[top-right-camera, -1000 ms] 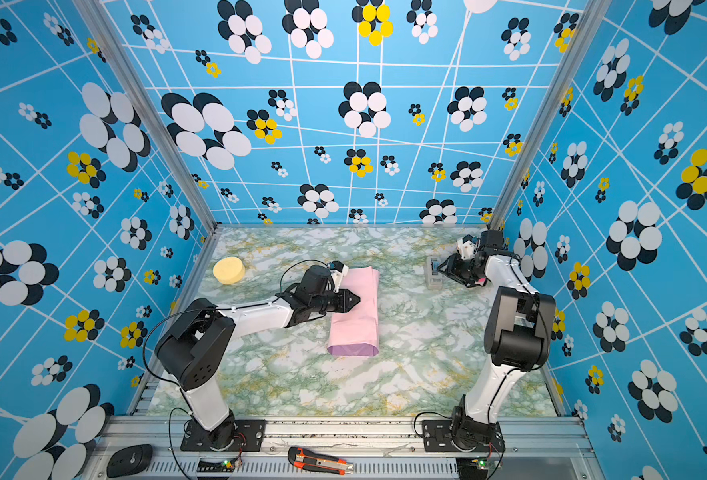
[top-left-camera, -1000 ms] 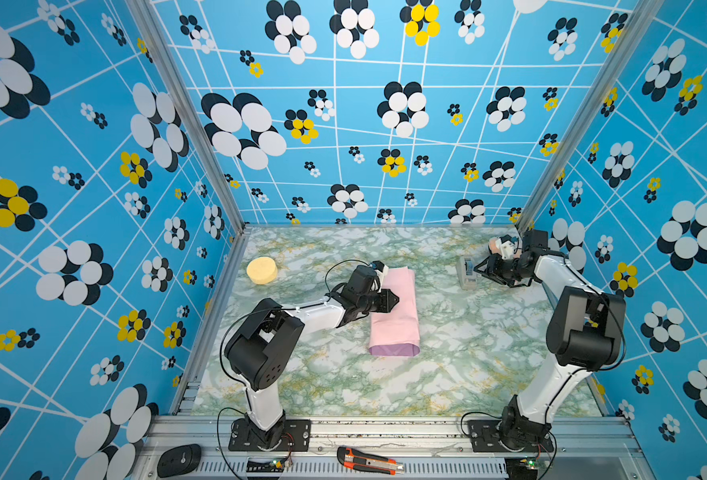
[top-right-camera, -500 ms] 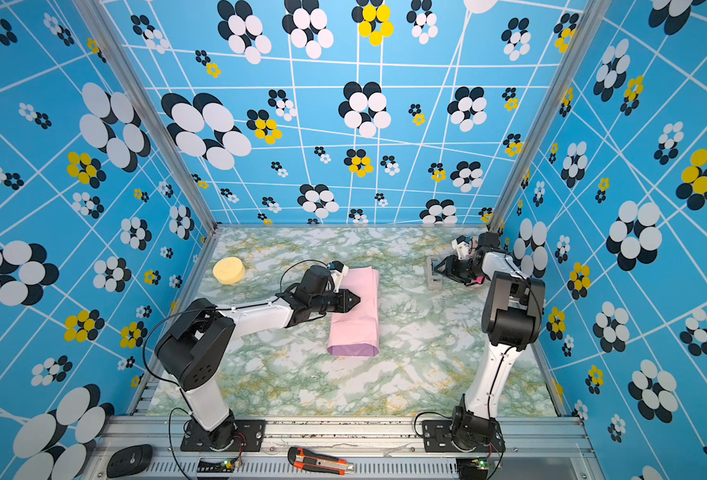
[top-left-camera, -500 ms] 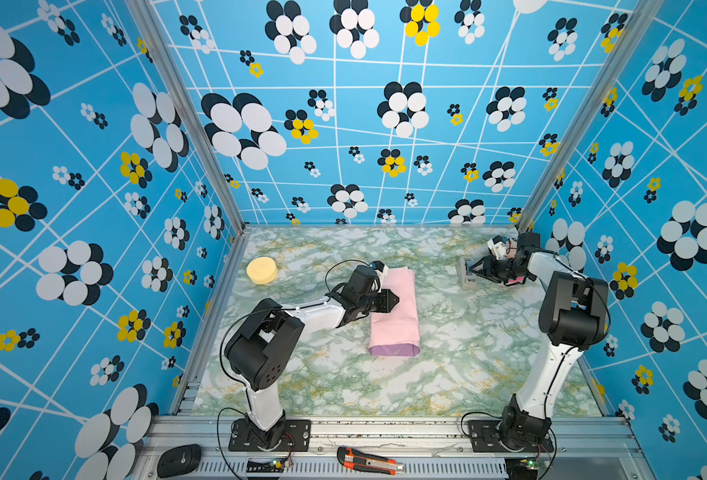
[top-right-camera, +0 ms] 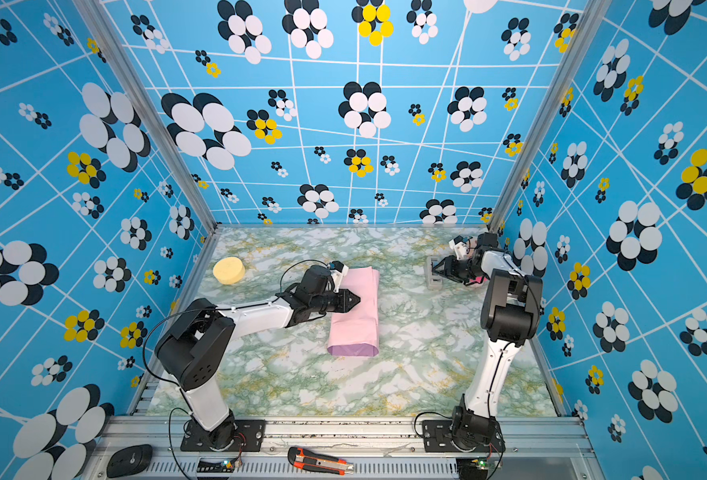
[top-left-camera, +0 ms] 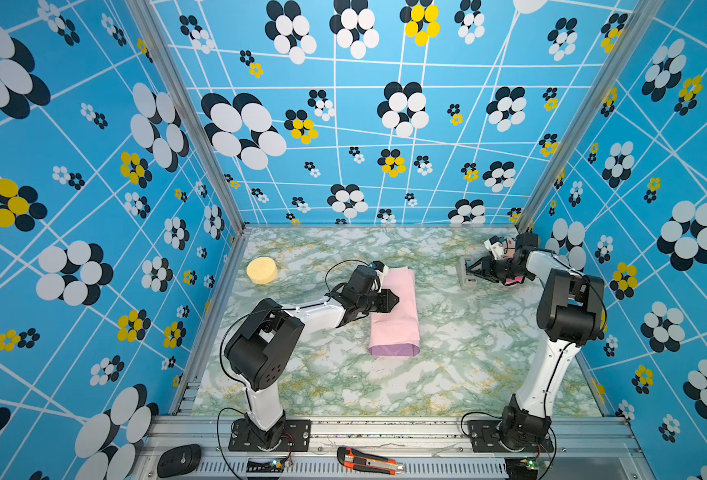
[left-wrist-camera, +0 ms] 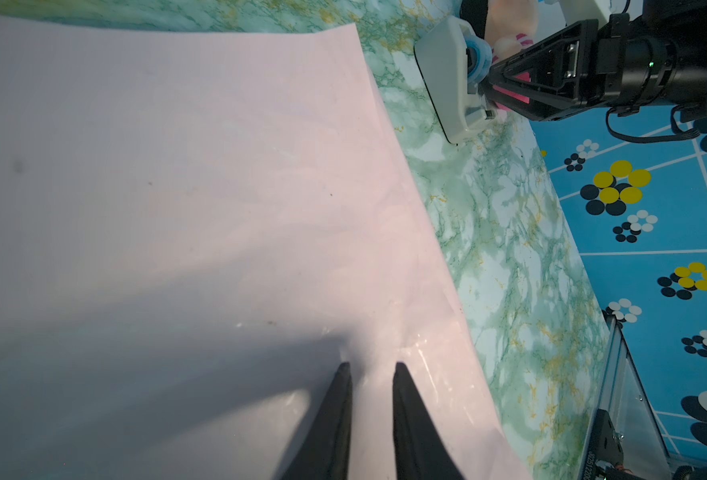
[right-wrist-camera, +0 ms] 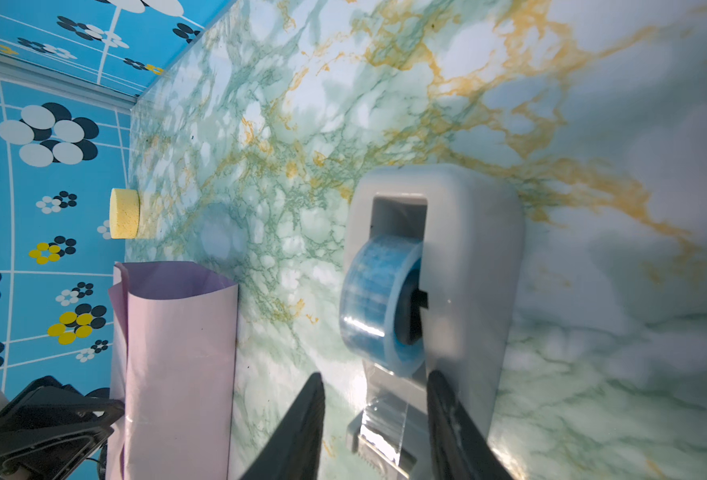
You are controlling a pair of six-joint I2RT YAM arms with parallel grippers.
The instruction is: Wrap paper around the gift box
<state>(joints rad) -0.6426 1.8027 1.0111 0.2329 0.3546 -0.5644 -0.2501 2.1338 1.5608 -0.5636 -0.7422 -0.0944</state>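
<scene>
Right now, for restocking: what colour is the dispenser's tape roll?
Light blue tape roll, clearest in the right wrist view.

Blue walls (top-left-camera: 343, 124) printed with white grid lines and black, white and yellow flowers enclose three sides. Aluminium posts (top-left-camera: 187, 116) stand in the back corners. The floor (top-left-camera: 343, 382) is green-white marble with gold veins, and a metal rail (top-left-camera: 385, 432) edges its front. The light is bright and even.
</scene>
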